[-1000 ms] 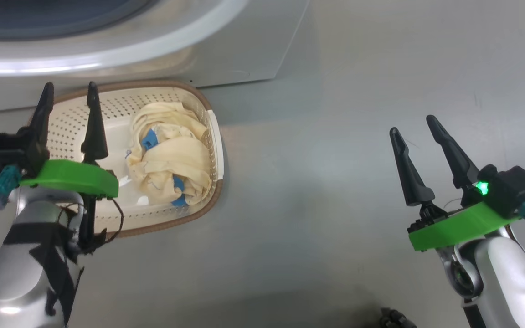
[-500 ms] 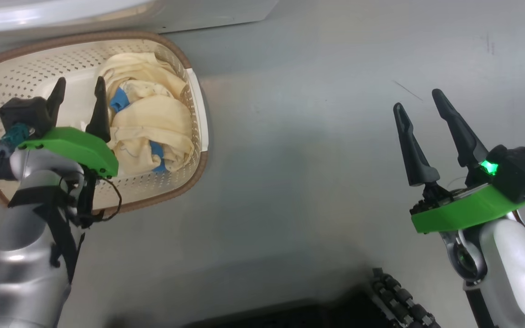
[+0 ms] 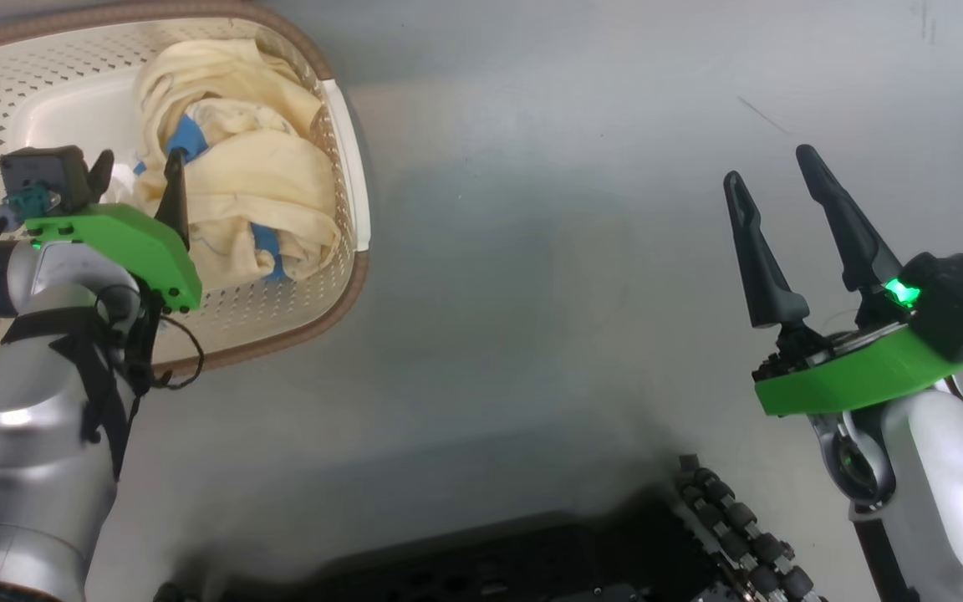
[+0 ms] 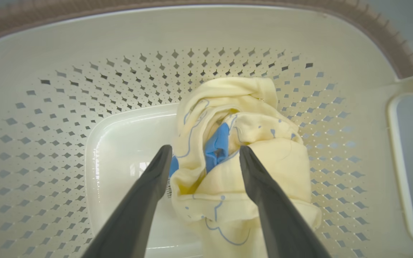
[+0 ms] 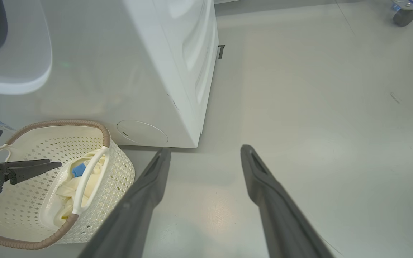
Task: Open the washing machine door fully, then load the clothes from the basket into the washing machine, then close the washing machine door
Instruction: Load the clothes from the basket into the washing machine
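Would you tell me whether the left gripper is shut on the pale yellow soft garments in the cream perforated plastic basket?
No, the left gripper stands open, its two dark prongs apart, over the garments in the basket.

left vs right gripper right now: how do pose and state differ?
The left gripper reaches down into the cream perforated plastic basket; the right gripper hangs over bare grey floor, apart from the basket. The left fingers straddle the pale yellow, blue-trimmed clothes; the right fingers have nothing between them. Shared: both are open, neither grips anything, and both have long dark fingers on green mounts.
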